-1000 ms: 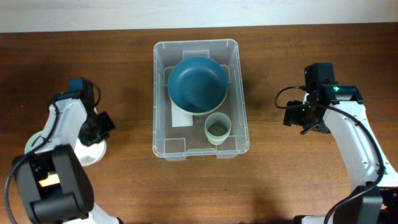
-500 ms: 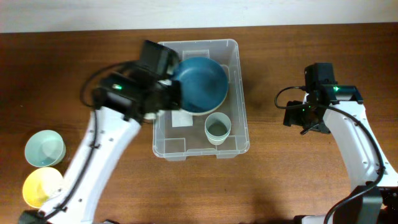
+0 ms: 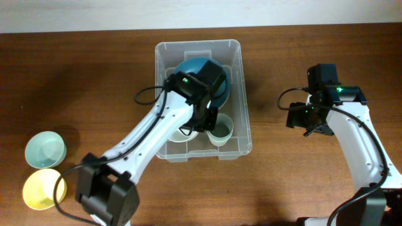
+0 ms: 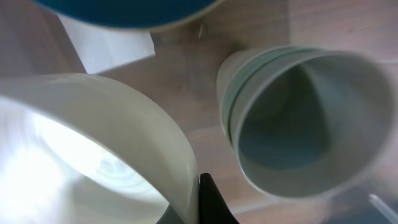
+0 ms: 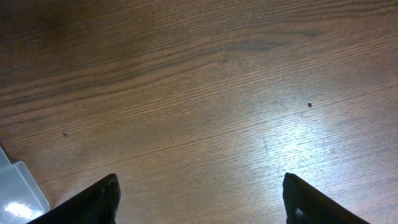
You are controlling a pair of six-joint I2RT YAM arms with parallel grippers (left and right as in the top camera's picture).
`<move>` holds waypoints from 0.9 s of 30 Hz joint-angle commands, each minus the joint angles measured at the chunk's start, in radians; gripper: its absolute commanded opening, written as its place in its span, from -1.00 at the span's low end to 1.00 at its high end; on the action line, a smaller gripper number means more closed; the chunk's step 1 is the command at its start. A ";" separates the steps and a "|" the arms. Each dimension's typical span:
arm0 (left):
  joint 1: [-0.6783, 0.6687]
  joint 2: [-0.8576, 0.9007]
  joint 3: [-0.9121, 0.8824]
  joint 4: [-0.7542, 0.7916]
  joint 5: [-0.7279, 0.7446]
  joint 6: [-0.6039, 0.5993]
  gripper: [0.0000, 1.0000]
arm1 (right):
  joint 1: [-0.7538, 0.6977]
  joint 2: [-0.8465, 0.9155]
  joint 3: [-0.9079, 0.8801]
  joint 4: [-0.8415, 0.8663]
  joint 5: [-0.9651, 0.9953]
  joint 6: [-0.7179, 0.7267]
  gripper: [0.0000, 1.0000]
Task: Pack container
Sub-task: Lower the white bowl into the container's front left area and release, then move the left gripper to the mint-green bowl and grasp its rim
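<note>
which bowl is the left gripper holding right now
The white bowl, pinched at its rim inside the container; the blue bowl lies free behind it, the mint bowl and yellow bowl sit outside.

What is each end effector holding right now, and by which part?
The left end effector pinches a white bowl by its rim, inside the container. The right end effector is open and holds nothing.

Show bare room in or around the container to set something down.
The container is crowded: blue bowl fills the far end; cup and the white bowl in the left gripper fill the near end. Bare table: between container and right gripper, along its near wall, between its left wall and the teal bowl.
</note>
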 commanded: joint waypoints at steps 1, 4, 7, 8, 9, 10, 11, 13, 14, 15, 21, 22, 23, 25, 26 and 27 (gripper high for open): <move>-0.002 0.029 -0.007 -0.015 0.028 -0.024 -0.98 | -0.003 0.004 0.018 -0.002 -0.002 0.003 0.58; -0.002 0.029 -0.007 -0.022 0.028 -0.024 -0.38 | -0.003 0.004 0.018 -0.002 -0.002 0.003 0.58; -0.002 0.027 -0.006 -0.023 0.024 -0.024 -0.32 | -0.003 0.004 0.018 -0.002 -0.002 0.003 0.58; 0.000 0.024 -0.003 -0.023 0.017 -0.024 -0.31 | -0.003 0.004 0.018 -0.003 -0.002 0.003 0.58; 0.003 0.017 0.003 -0.023 0.010 -0.024 -0.28 | -0.003 0.004 0.018 -0.005 -0.002 0.003 0.58; 0.011 0.007 0.013 -0.028 -0.010 -0.024 -0.26 | -0.003 0.004 0.018 -0.006 -0.002 0.003 0.58; 0.022 -0.007 0.029 -0.039 -0.037 -0.024 -0.24 | -0.003 0.004 0.018 -0.006 -0.002 0.003 0.58; 0.056 -0.043 0.073 -0.072 -0.099 -0.024 -0.07 | -0.003 0.004 0.018 -0.006 -0.002 0.003 0.58; 0.084 -0.067 0.098 -0.091 -0.130 -0.024 0.10 | -0.003 0.004 0.018 -0.006 -0.002 0.003 0.58; 0.118 -0.092 0.122 -0.109 -0.155 -0.024 0.20 | -0.003 0.004 0.018 -0.006 -0.002 0.003 0.59; 0.452 -0.253 0.167 -0.122 -0.206 -0.024 0.50 | -0.003 0.004 0.018 -0.006 -0.002 0.003 0.58; 0.516 -0.264 0.167 -0.122 -0.206 -0.023 0.52 | -0.003 0.004 0.018 -0.006 -0.002 0.003 0.59; 0.603 -0.269 0.167 -0.122 -0.206 -0.022 0.53 | -0.003 0.004 0.018 -0.006 -0.002 0.003 0.58; 0.733 -0.263 0.163 -0.120 -0.193 -0.002 0.55 | -0.003 0.004 0.018 -0.005 -0.002 0.003 0.58; 0.798 -0.254 0.154 -0.115 -0.185 0.003 0.55 | -0.003 0.004 0.018 -0.005 -0.002 0.003 0.58; 0.877 -0.236 0.137 -0.109 -0.179 0.003 0.55 | -0.003 0.004 0.018 -0.005 -0.002 0.003 0.58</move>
